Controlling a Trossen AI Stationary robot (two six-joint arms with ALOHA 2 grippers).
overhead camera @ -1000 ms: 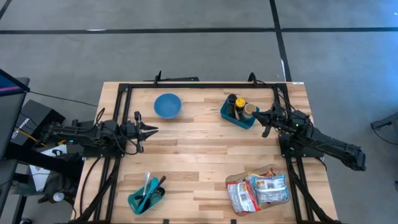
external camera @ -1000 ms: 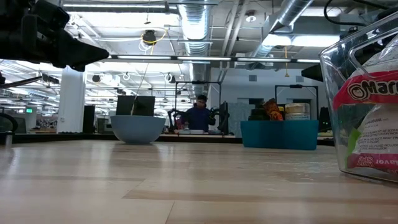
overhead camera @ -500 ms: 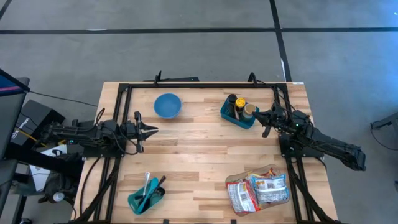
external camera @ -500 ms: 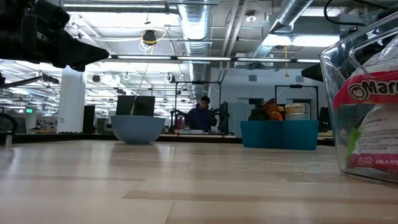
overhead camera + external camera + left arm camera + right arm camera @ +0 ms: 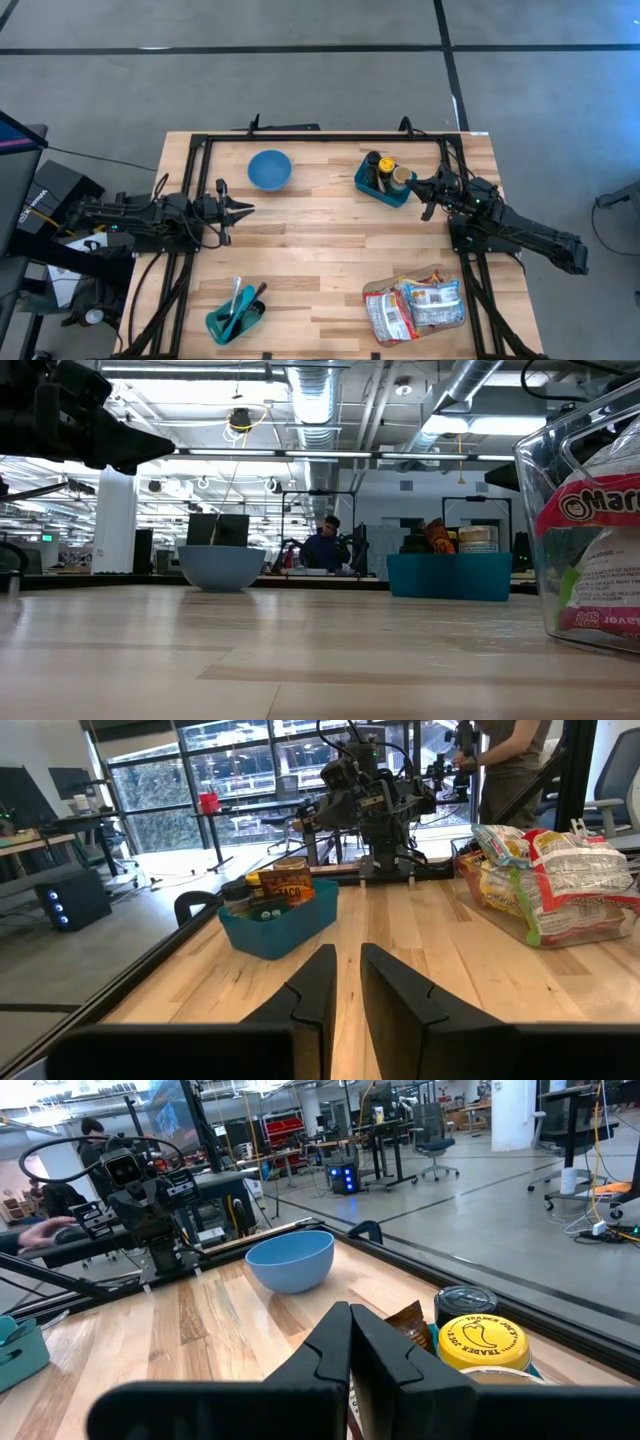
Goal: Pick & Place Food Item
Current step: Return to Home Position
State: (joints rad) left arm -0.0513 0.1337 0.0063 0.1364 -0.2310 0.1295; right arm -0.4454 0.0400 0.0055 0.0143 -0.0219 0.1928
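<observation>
Food packets (image 5: 415, 303) lie in a clear container (image 5: 440, 322) at the table's near right; in the left wrist view the packets (image 5: 550, 870) show to one side. A teal bin (image 5: 385, 182) holding jars (image 5: 483, 1342) stands at the far right. A blue bowl (image 5: 269, 169) rests on its base at the far left. My left gripper (image 5: 247, 208) hovers level at the table's left edge, its fingers (image 5: 322, 982) a narrow slit apart with nothing between them. My right gripper (image 5: 420, 186) hovers level just right of the teal bin, shut and empty.
A second teal bin (image 5: 236, 315) with utensils sits at the near left. A black frame (image 5: 320, 137) runs along the table's far and side edges. Bare wood (image 5: 320, 240) lies across the table's middle. A person (image 5: 322, 545) works in the room behind.
</observation>
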